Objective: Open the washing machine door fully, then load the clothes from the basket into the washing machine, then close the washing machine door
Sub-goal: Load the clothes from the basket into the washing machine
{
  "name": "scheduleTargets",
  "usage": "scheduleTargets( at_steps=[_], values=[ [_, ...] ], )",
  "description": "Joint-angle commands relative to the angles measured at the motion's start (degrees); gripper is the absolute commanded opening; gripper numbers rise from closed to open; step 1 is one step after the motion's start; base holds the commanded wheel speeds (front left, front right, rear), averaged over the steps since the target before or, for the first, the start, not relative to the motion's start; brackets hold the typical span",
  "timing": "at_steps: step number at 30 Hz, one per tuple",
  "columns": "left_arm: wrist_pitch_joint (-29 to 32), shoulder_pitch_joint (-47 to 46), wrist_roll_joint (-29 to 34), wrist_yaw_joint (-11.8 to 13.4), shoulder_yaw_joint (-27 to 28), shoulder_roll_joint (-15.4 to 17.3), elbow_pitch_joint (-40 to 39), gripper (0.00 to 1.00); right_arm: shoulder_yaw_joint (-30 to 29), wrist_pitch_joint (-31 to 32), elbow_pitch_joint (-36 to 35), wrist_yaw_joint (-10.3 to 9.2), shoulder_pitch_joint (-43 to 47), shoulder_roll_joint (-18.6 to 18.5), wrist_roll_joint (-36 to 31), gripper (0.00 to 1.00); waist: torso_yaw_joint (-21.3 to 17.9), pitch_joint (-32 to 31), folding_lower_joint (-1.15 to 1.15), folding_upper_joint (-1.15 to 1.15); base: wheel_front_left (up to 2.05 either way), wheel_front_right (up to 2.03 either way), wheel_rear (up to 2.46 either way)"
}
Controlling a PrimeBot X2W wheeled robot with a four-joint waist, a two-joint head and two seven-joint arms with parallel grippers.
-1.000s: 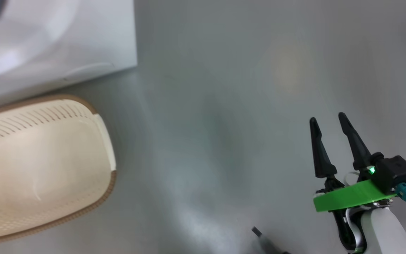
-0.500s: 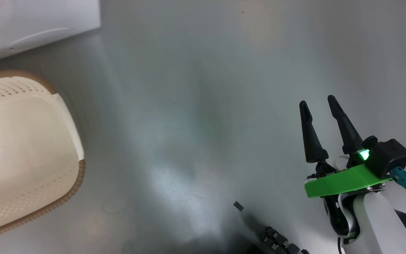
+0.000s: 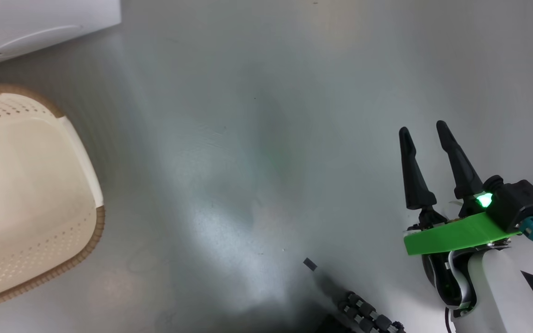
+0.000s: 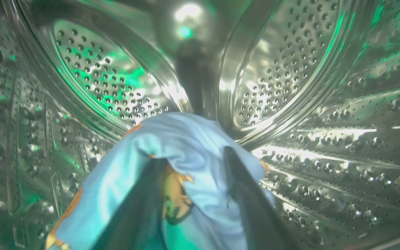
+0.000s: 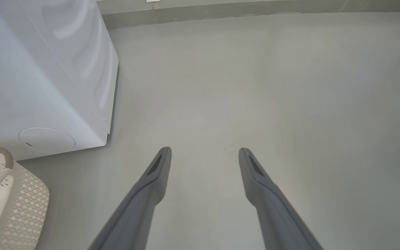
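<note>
**Garment in the drum, left arm is moving**

Left gripper (image 4: 193,156) is inside the steel drum (image 4: 290,52) of the washing machine (image 5: 30,69), tips aimed at the back wall. The clothes (image 4: 186,135) are bunched between and over its fingers (image 4: 245,194), trailing back toward the wrist. The jaws stand apart; through the blur I cannot tell whether they pinch the fabric. Likely next: let go, draw straight back. Right gripper (image 3: 422,128) is spread, holding nothing, over the floor (image 3: 266,138), well apart from the basket (image 3: 95,231).
</note>
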Motion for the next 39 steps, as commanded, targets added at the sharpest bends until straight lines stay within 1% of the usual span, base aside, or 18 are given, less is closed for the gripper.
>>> scheduleTargets(
  at_steps=[1, 8, 11, 19, 27, 28, 31, 34, 37, 39],
  values=[
    [0.36, -0.59, -0.42, 0.52, 0.26, 2.39, -0.52, 1.0, 0.42, -0.69, -1.11, 0.41, 0.37, -0.64, 0.43, 1.0, 0.43, -0.15, 0.0, 0.0, 0.0, 0.0, 0.0],
    [-0.68, 0.82, -1.57, 0.21, -0.15, 0.63, 2.58, 1.0, -0.68, -0.7, -1.12, 0.41, 0.13, -0.64, -0.46, 1.0, 2.33, -1.37, 0.0, 0.0, 0.0, 0.0, 0.0],
    [-1.31, 2.16, -2.54, 0.82, 0.27, -0.75, 4.38, 1.0, -1.27, -0.7, -1.17, 0.41, 0.11, -0.64, -1.07, 1.0, 3.58, -2.43, 0.0, 0.0, 0.0, 0.0, 0.0],
    [-7.14, 10.2, -4.87, 0.31, 0.93, -4.81, 7.47, 1.0, -3.22, -0.7, -0.89, 0.41, 0.64, -0.64, -3.71, 1.0, 7.06, -7.53, 0.0, 0.0, 0.0, 0.0, 0.0],
    [-13.94, 21.2, -6.75, 0.16, 1.36, -9.86, 8.07, 1.0, -5.89, -0.7, -0.61, 0.41, 2.58, -0.64, -6.16, 1.0, 10.93, -13.79, 0.0, 0.0, 0.0, 0.0, 0.0],
    [-13.94, 21.2, -6.75, 0.16, 1.36, -9.86, 8.07, 1.0, -5.89, -0.7, -0.61, 0.41, 2.58, -0.64, -6.16, 1.0, 10.93, -13.79, 0.0, 0.0, 0.0, 0.0, 0.0],
    [-16.21, 26.03, -7.01, 0.39, 1.39, -12.08, 6.81, 1.0, -7.44, -0.48, -0.76, 0.41, 3.89, -0.64, -6.95, 1.0, 12.61, -16.6, 0.0, 0.0, 0.0, 0.0, 0.0],
    [-17.55, 32.22, -6.77, 0.76, 1.43, -14.27, 3.73, 1.0, -8.71, 0.18, -1.09, 0.41, 5.4, -0.64, -7.61, 1.0, 13.94, -19.67, 0.0, 0.0, 0.0, 0.0, 0.0],
    [-17.99, 39.35, -6.08, 1.86, 1.85, -16.54, -1.54, 1.0, -9.47, 1.06, -1.58, 0.41, 7.07, -0.64, -8.37, 1.0, 14.9, -22.86, 0.0, 0.0, 0.0, 0.0, 0.0],
    [-18.04, 45.05, -4.91, 3.46, 2.79, -18.07, -7.28, 1.0, -9.56, 1.74, -2.01, 0.41, 8.18, -0.64, -8.97, 1.0, 15.29, -24.9, 0.0, 0.0, 0.0, 0.0, 0.0]
  ],
)
